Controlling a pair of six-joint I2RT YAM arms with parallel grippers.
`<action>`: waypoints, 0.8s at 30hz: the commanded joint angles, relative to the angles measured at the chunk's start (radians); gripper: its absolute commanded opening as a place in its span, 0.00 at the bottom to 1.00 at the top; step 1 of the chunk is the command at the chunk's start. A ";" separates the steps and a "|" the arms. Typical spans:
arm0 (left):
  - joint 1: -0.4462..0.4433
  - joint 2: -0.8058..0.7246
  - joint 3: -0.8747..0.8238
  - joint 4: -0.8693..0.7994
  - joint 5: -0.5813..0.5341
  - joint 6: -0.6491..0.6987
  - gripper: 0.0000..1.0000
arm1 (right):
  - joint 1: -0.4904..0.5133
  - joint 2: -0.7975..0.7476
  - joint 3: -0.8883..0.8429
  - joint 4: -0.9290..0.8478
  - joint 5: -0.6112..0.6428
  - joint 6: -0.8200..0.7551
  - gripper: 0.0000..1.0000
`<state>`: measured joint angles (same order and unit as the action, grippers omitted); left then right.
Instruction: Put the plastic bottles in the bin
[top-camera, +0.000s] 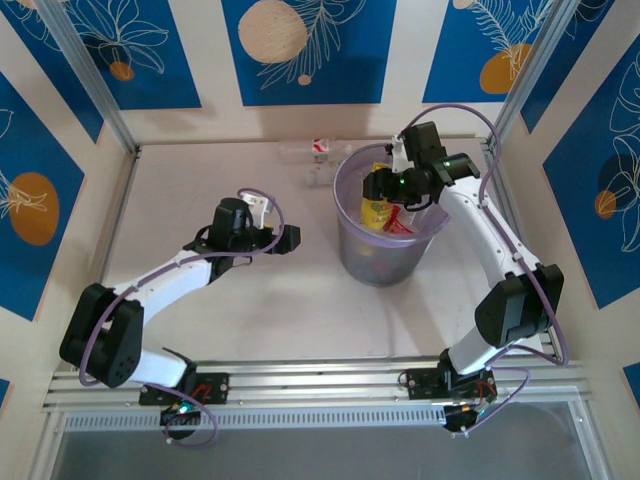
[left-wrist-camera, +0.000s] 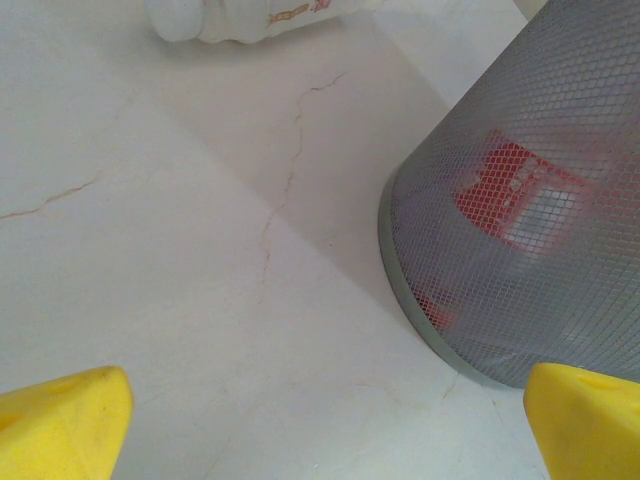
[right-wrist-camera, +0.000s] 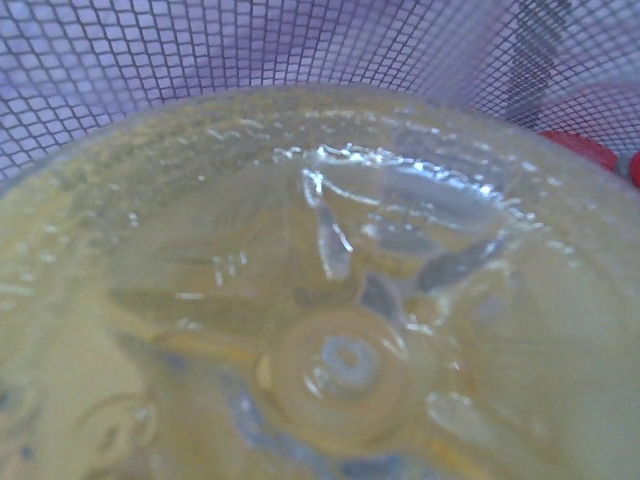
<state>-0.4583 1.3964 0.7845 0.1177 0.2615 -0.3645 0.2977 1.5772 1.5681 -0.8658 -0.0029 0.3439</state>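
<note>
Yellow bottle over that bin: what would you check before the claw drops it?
1. Is the yellow bottle inside the rim of the bin: ok.
2. Does the right claw grip it: ok.
3. Bin upright: ok.
4. Is the left claw open, apart from the bin: ok.
5. Space beneath the bottle: cannot tell.
6. Everything binned: not ok, clear bottles lie beyond the bin.

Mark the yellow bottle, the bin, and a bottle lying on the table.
yellow bottle (top-camera: 375, 212): top external view, on its body.
bin (top-camera: 375, 262): top external view, near wall.
bottle on table (left-wrist-camera: 240, 20): left wrist view, its side.
</note>
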 joint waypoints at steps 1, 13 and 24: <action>0.003 0.010 0.030 -0.001 0.025 0.009 1.00 | 0.010 0.055 -0.050 -0.042 0.004 0.019 0.42; 0.003 0.028 0.046 -0.007 0.030 0.025 1.00 | 0.015 0.054 0.018 -0.075 0.012 -0.005 0.70; 0.003 0.086 0.145 -0.068 0.041 0.101 1.00 | 0.023 0.018 0.102 -0.120 0.026 -0.023 0.79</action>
<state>-0.4583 1.4643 0.8806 0.0834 0.2802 -0.3138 0.3172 1.5955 1.6367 -0.9325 0.0055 0.3405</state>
